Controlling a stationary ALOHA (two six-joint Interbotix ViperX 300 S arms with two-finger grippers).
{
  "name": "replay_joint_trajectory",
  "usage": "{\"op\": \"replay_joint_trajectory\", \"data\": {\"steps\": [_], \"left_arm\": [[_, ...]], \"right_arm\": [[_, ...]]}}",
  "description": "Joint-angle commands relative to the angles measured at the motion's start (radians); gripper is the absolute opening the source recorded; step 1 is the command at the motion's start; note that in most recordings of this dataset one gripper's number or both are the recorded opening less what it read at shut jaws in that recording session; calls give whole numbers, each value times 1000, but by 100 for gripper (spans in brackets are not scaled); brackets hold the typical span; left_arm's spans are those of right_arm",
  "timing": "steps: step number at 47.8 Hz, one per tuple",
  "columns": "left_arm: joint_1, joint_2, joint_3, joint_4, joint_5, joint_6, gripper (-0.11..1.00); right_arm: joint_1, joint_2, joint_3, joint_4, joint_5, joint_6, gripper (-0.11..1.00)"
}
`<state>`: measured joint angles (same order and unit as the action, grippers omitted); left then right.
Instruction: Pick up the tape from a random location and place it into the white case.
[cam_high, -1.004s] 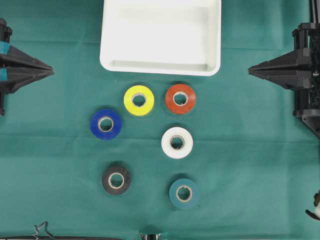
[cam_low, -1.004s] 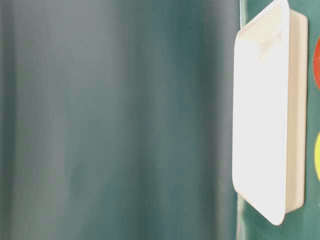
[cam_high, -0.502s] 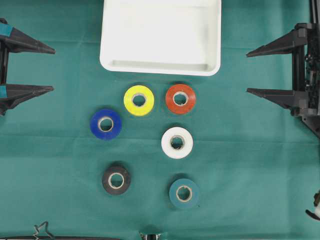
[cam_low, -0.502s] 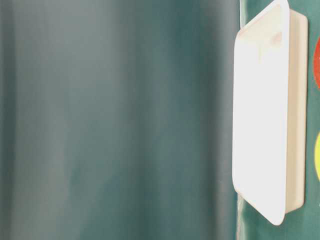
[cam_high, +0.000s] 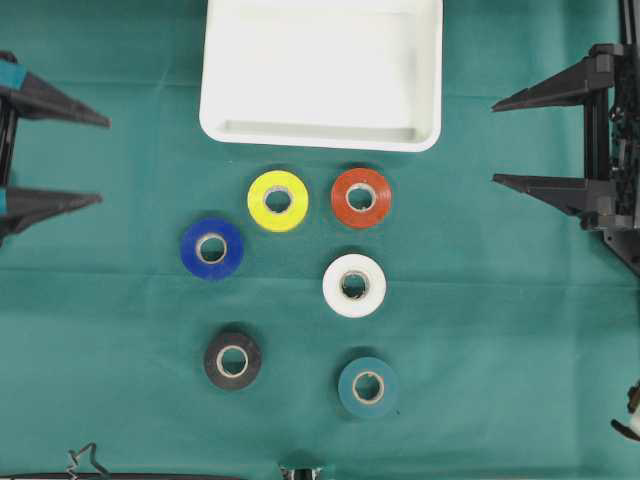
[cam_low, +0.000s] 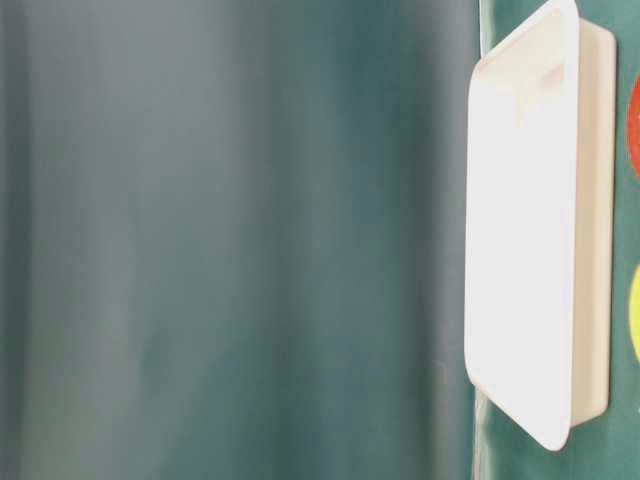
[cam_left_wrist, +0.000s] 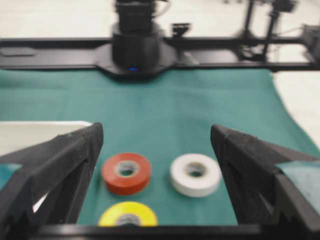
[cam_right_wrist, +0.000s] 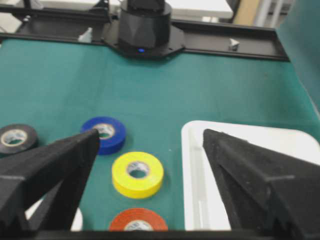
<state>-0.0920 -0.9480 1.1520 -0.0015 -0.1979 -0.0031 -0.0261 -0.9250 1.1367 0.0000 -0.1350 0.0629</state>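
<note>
**A:** What shows from overhead?

**B:** My left gripper (cam_high: 102, 159) and right gripper (cam_high: 493, 142) sit at opposite edges of the green cloth (cam_high: 500, 330), both spread wide and holding nothing. A second ago each was pinched to a point. Six tape rolls lie flat between them: yellow tape roll (cam_high: 277, 200), orange tape roll (cam_high: 360, 197), blue tape roll (cam_high: 212, 248), white tape roll (cam_high: 354, 285), black tape roll (cam_high: 232, 360) and teal tape roll (cam_high: 368, 386). The large shallow white plastic case (cam_high: 320, 137) lies at the far side, with no roll in it.

**A:** The table-level view?

**B:** Mostly blurred green. The white case (cam_low: 590, 220) fills the right, with slivers of orange and yellow at the edge.

**A:** The wrist cameras?

**B:** The left shows orange (cam_left_wrist: 126, 173), white (cam_left_wrist: 195, 174) and yellow (cam_left_wrist: 128, 215) rolls between my open jaws. The right shows blue (cam_right_wrist: 104, 133), yellow (cam_right_wrist: 137, 174) and the case (cam_right_wrist: 250, 132).

**A:** Meaning?

**B:** I judge I'm readied to reach; no roll has been picked.
</note>
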Motion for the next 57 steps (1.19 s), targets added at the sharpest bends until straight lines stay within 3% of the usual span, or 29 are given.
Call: {"op": "replay_joint_trajectory", "data": {"steps": [1, 14, 40, 57], "left_arm": [[-46, 6, -28, -2, 2, -3, 100], [-155, 6, -37, -3, 29, -6, 100], [-156, 54, -52, -2, 26, -6, 100], [-199, 242, -193, -2, 23, 8, 100]], "right_arm": [[-2, 6, -28, 2, -3, 2, 93], [-2, 6, -28, 2, -3, 2, 93], [-3, 6, -28, 0, 0, 2, 93], [-2, 11, -29, 0, -2, 0, 93]]}}
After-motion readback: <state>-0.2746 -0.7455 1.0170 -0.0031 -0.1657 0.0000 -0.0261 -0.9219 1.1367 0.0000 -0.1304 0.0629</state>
